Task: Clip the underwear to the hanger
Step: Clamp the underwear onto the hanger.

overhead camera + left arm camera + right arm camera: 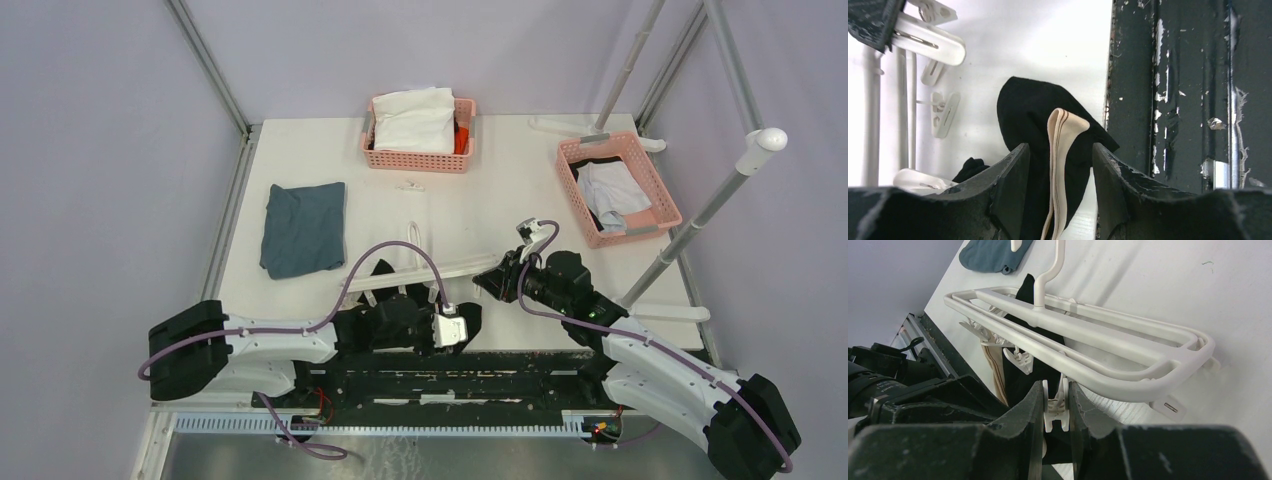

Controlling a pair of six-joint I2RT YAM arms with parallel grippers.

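Note:
The black underwear [385, 290] with a tan waistband [1063, 150] lies bunched near the table's front edge, partly under the white hanger [455, 270]. My left gripper [458, 328] is open, its jaws either side of the folded waistband, with a gap showing beside the right finger [1108, 175]. The hanger's white clips [928, 42] lie to its left. My right gripper [495, 283] is shut on one dangling clip [1055, 405] at the hanger's near rail [1108, 337], squeezing it. Black fabric [1018, 375] hangs just behind that clip.
A folded blue-grey cloth [303, 226] lies at the left. A pink basket [415, 160] with a white garment stands at the back, another pink basket [668, 200] at the right. Metal poles [700, 215] rise at the right. A black rail [1188, 100] borders the front edge.

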